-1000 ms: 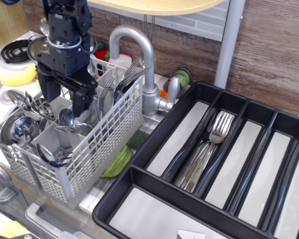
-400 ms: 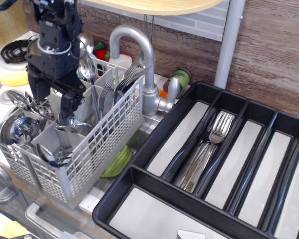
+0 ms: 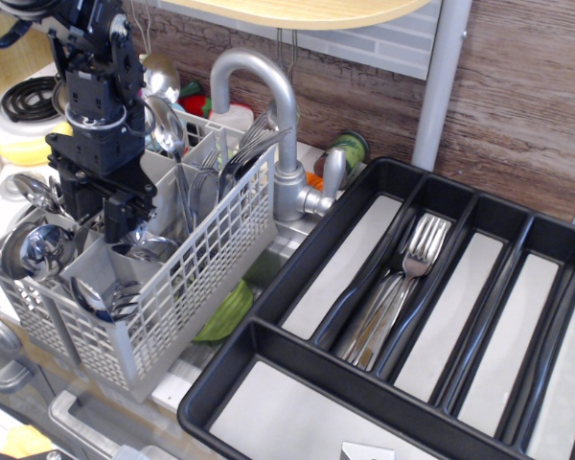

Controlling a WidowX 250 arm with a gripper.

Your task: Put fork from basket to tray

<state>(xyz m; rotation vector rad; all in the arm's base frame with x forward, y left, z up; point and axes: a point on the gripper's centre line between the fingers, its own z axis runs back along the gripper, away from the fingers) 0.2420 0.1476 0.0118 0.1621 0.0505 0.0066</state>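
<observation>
the gripper hangs over the left part of the basket, its black fingers pointing down among the spoons – whether they are spread or pinching something i cannot tell, since cutlery and the basket wall hide the tips. the basket sits at the left, beside the grey faucet, with forks standing in its rear compartments, tines up. one long spoon rises just right of the gripper. the black tray lies to the right, well apart from the gripper – a few forks already rest in one of its long compartments.
</observation>
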